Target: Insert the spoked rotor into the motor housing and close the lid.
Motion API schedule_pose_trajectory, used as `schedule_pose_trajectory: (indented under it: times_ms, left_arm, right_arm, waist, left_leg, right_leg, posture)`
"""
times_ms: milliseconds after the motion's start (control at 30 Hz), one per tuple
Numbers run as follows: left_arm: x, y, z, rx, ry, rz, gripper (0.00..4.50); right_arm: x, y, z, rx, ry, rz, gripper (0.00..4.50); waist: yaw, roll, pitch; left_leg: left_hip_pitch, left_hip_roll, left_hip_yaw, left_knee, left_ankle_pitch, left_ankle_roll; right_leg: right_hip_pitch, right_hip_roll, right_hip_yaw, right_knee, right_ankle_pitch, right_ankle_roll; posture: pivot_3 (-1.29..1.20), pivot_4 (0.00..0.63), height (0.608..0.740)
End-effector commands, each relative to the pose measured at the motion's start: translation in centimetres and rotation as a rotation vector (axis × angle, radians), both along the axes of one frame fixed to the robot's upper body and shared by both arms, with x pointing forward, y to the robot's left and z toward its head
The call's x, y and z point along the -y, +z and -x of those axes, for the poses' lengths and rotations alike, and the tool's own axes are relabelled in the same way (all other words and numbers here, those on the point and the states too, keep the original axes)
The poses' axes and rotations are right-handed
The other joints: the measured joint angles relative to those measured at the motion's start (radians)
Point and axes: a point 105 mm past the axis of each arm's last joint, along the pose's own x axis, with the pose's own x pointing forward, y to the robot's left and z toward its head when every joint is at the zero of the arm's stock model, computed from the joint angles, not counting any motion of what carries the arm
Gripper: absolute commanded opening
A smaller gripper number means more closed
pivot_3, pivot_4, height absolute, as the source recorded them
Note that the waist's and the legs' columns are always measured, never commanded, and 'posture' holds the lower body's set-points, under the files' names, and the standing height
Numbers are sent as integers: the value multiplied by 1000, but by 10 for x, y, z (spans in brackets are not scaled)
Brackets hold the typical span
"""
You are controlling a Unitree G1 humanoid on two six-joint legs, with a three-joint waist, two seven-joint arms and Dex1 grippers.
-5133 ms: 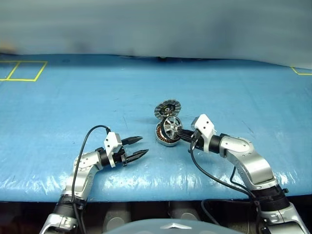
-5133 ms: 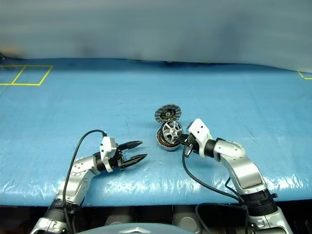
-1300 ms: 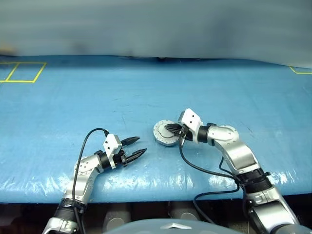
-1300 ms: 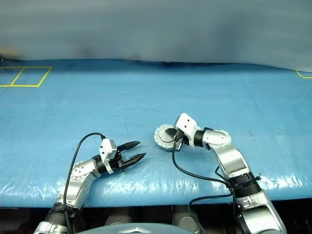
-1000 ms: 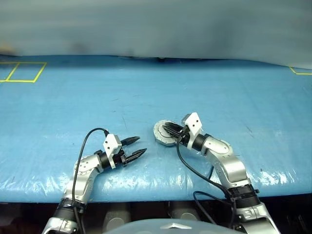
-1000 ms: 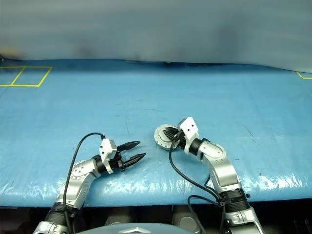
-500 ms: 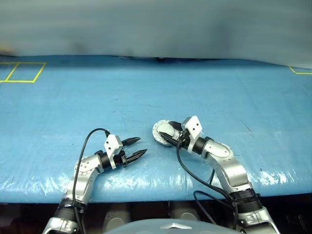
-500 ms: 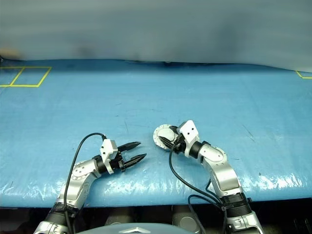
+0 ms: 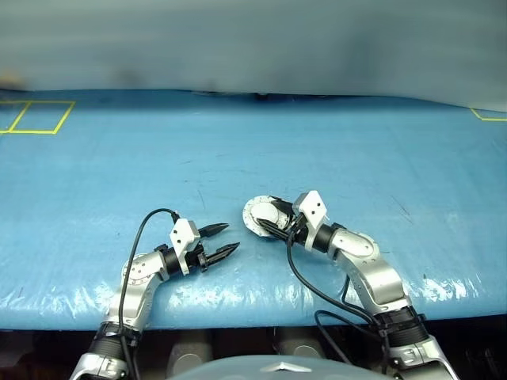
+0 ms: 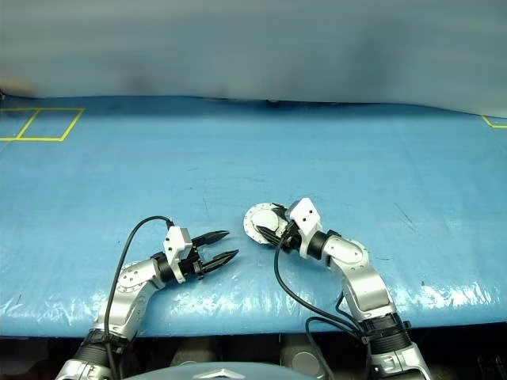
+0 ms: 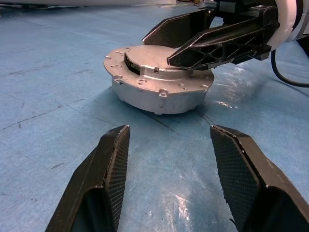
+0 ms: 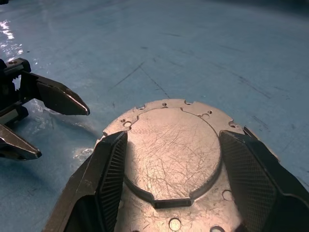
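The left gripper [image 11: 166,179] rises from the bottom edge, its two black ribbed fingers [image 11: 108,169] spread apart with bare blue table cover [image 11: 58,72] between them. In the upper middle of the frame sits the motor housing [image 11: 157,94], a round silver body with its lid [image 11: 154,58] shut flat on top. From the upper right the right gripper [image 11: 193,41] reaches in, its two black fingers lying over the lid. A black cable [image 11: 289,72] curves at the right edge.

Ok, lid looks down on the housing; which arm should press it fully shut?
Right. Its end effector is open directly over the lid; the left end effector sits apart on the blue table.
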Motion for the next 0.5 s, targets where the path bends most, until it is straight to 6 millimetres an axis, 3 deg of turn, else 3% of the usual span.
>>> schedule_pose_trajectory:
  times_ms: [33, 67, 100, 300, 500]
  left_arm:
    - [1, 2, -1, 11, 4, 6, 2764]
    - [1, 2, -1, 11, 5, 6, 2764]
    - [1, 2, -1, 11, 6, 6, 2764]
    - [0, 1, -1, 10, 11, 4, 2764]
    - [-1, 0, -1, 10, 16, 2, 2764]
  right_arm:
    - [-2, -5, 0, 12, -5, 31, 4062]
    - [-2, -4, 0, 20, -4, 33, 4403]
    - [-2, -2, 0, 29, -3, 32, 4461]
    - [-3, -3, -1, 34, -3, 38, 4461]
    - [-2, 4, -3, 40, -9, 10, 3011]
  waist:
    - [0, 0, 0]
    - [0, 0, 0]
    - [0, 0, 0]
    - [0, 0, 0]
    - [0, 0, 0]
  left_leg:
    - [0, 0, 0, 0, 0, 0]
    - [0, 0, 0, 0, 0, 0]
    - [0, 0, 0, 0, 0, 0]
    - [0, 0, 0, 1, 0, 0]
    - [0, 0, 0, 1, 0, 0]
  right_leg:
    - [0, 0, 0, 0, 0, 0]
    - [0, 0, 0, 0, 0, 0]
    - [0, 0, 0, 0, 0, 0]
    - [0, 0, 0, 0, -1, 1]
    - [0, 0, 0, 0, 0, 1]
  posture:
    - [0, 150, 740]
    - [0, 150, 740]
    - [0, 150, 740]
    - [0, 150, 740]
    - [0, 150, 740]
